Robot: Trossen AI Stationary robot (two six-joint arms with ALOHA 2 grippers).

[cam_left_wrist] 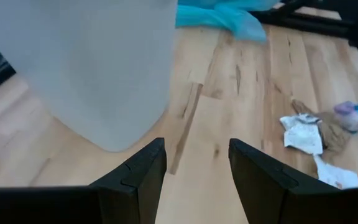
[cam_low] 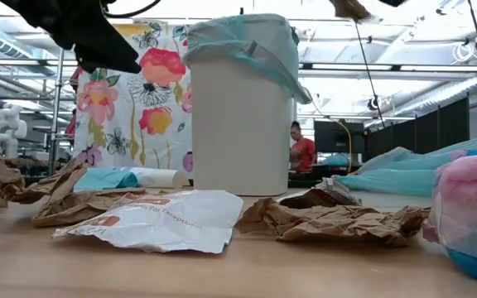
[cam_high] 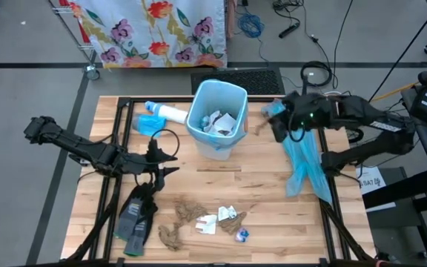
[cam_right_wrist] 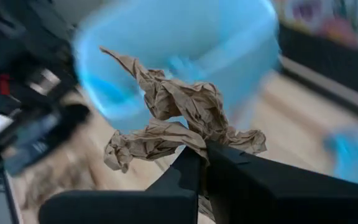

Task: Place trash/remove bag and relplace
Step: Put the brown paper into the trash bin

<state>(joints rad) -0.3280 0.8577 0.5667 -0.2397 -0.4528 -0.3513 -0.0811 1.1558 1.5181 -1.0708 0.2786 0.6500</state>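
Note:
The bin (cam_high: 217, 119), lined with a light blue bag, stands upright at the table's middle far side with paper scraps inside. My right gripper (cam_high: 271, 127) hovers just right of its rim, shut on a crumpled brown paper wad (cam_right_wrist: 179, 115); the low view shows the wad (cam_low: 350, 8) high above the table. More trash lies near the front edge: brown wads (cam_high: 187, 215), white scraps (cam_high: 217, 220) and a blue bit (cam_high: 242, 236). My left gripper (cam_high: 161, 159) stands open near the bin's left side, and its fingers (cam_left_wrist: 143, 174) have nothing between them. My right gripper pinches the brown wad by one crumpled edge (cam_right_wrist: 197, 142) between its two shut fingers. The fingers slant down from the table's right side toward the bin. The wad is lifted clear of the table, and most of it bunches out beyond the fingertips.
A loose light blue bag (cam_high: 306, 163) lies spread over the table's right side. Dark grey gloves (cam_high: 136, 215) lie at the front left. A white tube bottle (cam_high: 170, 113) lies left of the bin. Black frame rails (cam_high: 117, 141) run along the table's sides.

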